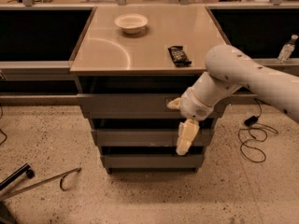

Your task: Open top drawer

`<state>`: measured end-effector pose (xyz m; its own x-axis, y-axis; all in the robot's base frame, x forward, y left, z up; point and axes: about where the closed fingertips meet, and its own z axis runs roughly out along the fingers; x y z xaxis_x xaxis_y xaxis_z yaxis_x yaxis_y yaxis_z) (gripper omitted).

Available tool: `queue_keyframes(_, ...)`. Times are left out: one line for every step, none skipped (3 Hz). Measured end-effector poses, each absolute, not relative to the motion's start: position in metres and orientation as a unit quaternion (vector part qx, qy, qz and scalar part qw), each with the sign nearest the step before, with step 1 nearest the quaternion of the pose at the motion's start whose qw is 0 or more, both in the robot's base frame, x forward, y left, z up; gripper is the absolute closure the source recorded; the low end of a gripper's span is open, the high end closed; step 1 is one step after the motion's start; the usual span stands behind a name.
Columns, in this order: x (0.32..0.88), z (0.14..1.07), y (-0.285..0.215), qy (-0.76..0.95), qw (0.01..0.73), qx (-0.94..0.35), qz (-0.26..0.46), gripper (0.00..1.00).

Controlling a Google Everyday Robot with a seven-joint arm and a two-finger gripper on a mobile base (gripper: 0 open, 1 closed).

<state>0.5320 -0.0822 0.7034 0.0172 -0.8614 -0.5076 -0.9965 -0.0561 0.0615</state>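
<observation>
The top drawer (126, 105) is the widest grey front, just under the tan counter top (140, 50), and it stands slightly forward of the two narrower fronts below. My gripper (176, 127) is at the drawer's right part, on a white arm coming from the right. Its fingers are spread. The upper finger (174, 103) is in front of the top drawer's front, clear of it. The lower finger (184, 138) hangs down in front of the middle drawer (135, 137). The drawer's tray is hidden.
A white bowl (131, 22) and a black remote-like object (179, 55) sit on the counter top. The bottom drawer (140, 161) is near the floor. A black cable (254, 139) lies on the floor at the right, a metal bar (42, 181) at the left, and a bottle (286, 48) at the far right.
</observation>
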Motion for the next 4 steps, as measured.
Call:
queue_keyframes(0.529, 0.702, -0.082, 0.666, 0.154, -0.698, 0.213, 0.0)
queue_keyframes(0.559, 0.697, -0.082, 0.668, 0.179, -0.699, 0.183, 0.0)
queue_keyframes(0.598, 0.689, -0.087, 0.674, 0.209, -0.694, 0.143, 0.0)
queue_keyframes(0.623, 0.677, -0.098, 0.684, 0.223, -0.683, 0.127, 0.0)
